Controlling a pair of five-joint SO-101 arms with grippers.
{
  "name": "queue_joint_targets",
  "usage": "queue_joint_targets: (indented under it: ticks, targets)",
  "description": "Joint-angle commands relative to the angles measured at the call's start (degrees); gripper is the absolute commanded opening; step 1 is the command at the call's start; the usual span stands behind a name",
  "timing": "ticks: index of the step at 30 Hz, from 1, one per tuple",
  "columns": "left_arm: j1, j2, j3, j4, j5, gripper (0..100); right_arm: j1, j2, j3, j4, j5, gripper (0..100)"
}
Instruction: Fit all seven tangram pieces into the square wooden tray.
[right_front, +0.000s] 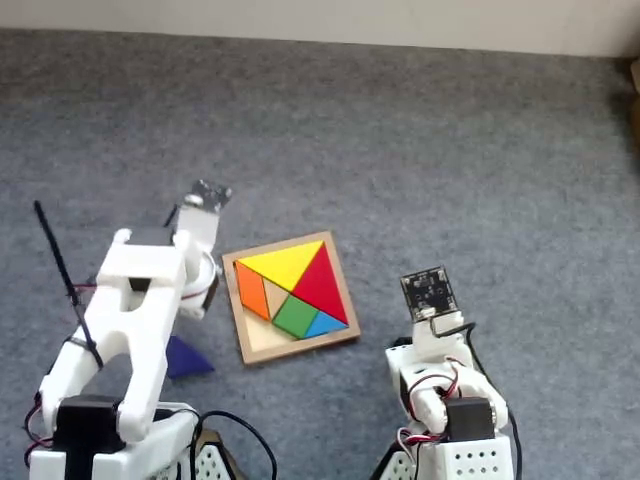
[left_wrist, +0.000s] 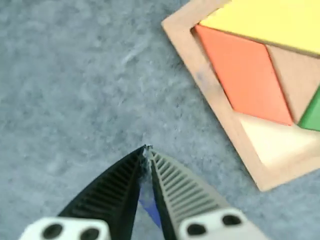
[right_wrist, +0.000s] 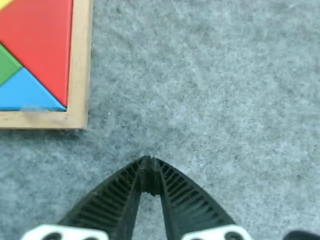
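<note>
Beside the tray (left_wrist: 187, 47), the left hand (left_wrist: 146, 151) is pinched closed, nothing inside, the dark blue piece on the carpet beyond its fingers.

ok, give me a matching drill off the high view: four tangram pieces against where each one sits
Pieces:
1. yellow piece
2. red piece
3. orange piece
4. dark blue piece

Places, as seen in the high view:
a. on the carpet, outside the wooden tray
b. in the tray, along its far edge
c. in the tray, along its right edge
d. in the tray, along its left edge

Pairs: 1-b, 2-c, 3-d, 4-a
</note>
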Motion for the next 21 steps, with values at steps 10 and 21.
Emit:
queue_joint_targets:
  ticks: [10,21]
  targets:
    - [0.8,-1.1,-12.8,25.7,16.4,1,0.7,-0.2,7.3,0.3,0.0,0.8]
    - [-1.5,-1.4,5.8,10.4,30.7,1,0.7,-0.2,7.3,0.3,0.0,0.8]
